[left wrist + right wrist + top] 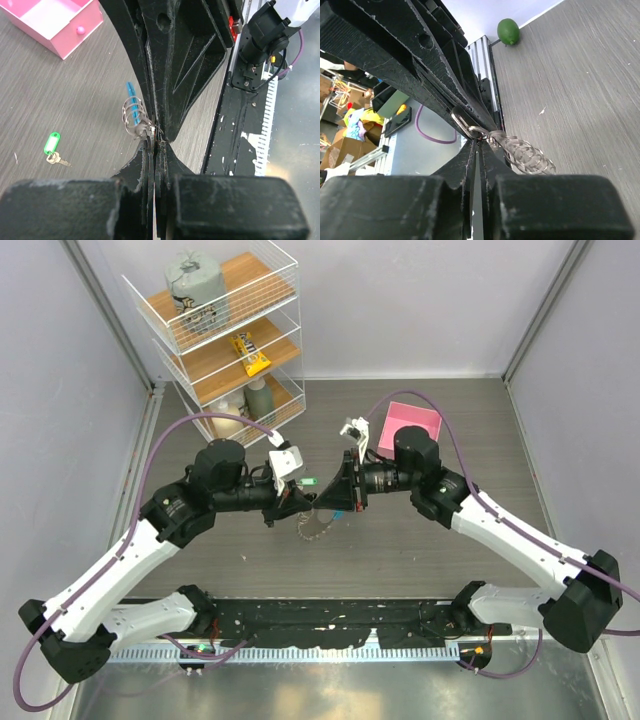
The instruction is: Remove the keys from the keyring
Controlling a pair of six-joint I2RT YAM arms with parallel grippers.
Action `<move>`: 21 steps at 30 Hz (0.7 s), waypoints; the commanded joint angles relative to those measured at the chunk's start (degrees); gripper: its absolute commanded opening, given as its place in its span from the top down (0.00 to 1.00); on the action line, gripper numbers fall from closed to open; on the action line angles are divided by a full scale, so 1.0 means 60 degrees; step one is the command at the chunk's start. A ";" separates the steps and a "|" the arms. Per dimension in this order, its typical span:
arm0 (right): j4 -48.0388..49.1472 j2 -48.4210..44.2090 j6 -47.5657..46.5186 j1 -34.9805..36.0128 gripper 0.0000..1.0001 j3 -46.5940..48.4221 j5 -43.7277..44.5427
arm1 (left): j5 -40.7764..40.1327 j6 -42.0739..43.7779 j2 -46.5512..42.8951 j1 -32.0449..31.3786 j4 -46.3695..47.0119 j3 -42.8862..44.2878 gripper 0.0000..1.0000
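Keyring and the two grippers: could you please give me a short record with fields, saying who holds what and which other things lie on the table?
left gripper: shut on the keyring
right gripper: opening, its fingers beside the same keyring
keyring: held in the left gripper, blue band showing
keyring's coil: jagged silver cluster just below where the grippers meet
green-tagged key: lying loose on the table, apart from the keyring
pink box: on the table, open at the top
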 commanded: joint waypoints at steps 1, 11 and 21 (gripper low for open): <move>0.0914 -0.0120 0.0803 -0.0131 0.82 0.0335 -0.0256 | 0.0536 0.0095 -0.0120 -0.0106 0.0400 0.0140 1.00; 0.1426 -0.2272 -0.2754 -0.0131 0.50 -0.1465 0.0550 | 0.0594 -0.0037 -0.0018 -0.0106 0.0342 0.0360 1.00; 0.2891 -0.3329 -0.5012 0.0732 0.60 -0.2903 0.1223 | 0.0858 -0.0227 0.0085 -0.0106 0.0371 0.0536 1.00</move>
